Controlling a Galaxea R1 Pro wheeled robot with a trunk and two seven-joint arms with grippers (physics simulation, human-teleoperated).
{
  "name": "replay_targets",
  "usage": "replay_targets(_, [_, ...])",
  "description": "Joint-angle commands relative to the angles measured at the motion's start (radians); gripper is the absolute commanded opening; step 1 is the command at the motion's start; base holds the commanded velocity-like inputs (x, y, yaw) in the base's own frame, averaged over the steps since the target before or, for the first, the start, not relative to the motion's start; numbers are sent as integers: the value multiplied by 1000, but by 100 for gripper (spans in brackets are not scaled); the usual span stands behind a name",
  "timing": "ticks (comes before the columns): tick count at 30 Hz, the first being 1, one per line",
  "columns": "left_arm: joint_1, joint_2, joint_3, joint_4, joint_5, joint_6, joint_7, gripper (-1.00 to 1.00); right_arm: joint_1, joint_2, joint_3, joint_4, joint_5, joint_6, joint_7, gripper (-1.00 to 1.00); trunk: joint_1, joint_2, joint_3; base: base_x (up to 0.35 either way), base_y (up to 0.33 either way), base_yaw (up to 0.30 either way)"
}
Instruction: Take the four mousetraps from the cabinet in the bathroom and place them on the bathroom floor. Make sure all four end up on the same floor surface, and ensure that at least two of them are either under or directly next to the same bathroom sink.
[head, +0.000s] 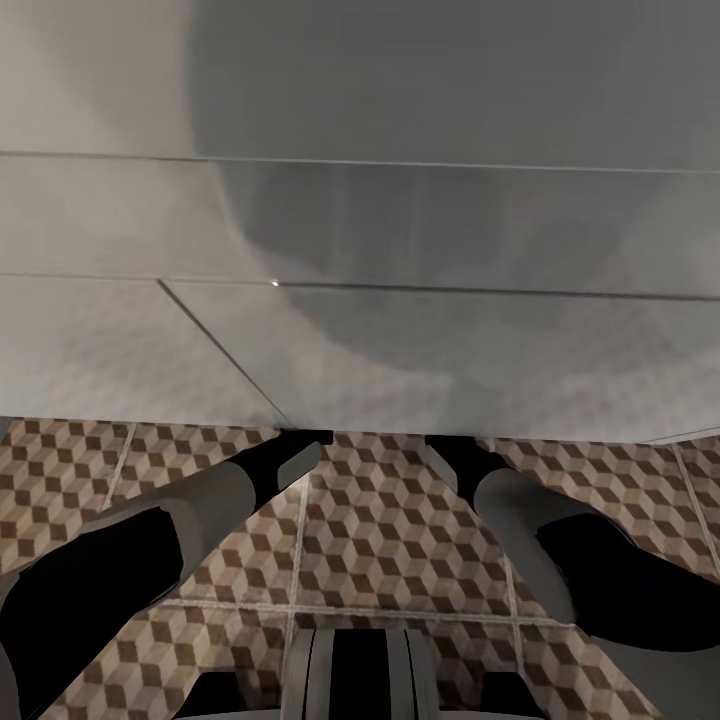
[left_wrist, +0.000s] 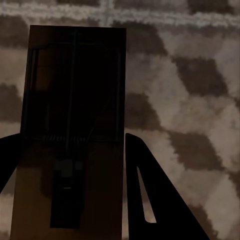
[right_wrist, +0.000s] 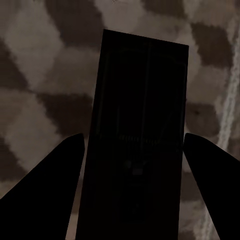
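The white sink (head: 400, 300) hangs over both my arms, hiding my claws from above. My left claw (left_wrist: 75, 165) grips one dark-brown mousetrap (left_wrist: 72, 125); my right claw (right_wrist: 135, 165) grips another mousetrap (right_wrist: 137, 135) above the cube-patterned bathroom floor (head: 400, 540).

Three cameras, only the wrist ones low and close under the sink

The head view looks steeply down over both arms at the white sink (head: 400, 330) front, very near, with the bathroom floor (head: 400, 540) below it. Each wrist view faces along its fingers, close to that same cube-patterned tile (the shared ground): the left one past a mousetrap (left_wrist: 75, 135), the right one past another mousetrap (right_wrist: 137, 140) in deep shadow.
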Motion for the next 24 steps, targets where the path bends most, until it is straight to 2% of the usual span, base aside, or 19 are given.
replay_targets(1, [-1,0,-6,-2,-1,5,6,-100,0,0,9,-2,-10,5,-5,-100,0,0,-1,0,0,0])
replay_targets(12, [-1,0,-6,-3,-1,6,6,-100,1,1,11,-36,-9,0,-2,-100,0,0,-1,0,0,0])
replay_targets(24, [0,0,-6,-3,-2,7,6,-100,1,-2,11,-55,-9,1,-3,-100,0,0,-12,0,0,2])
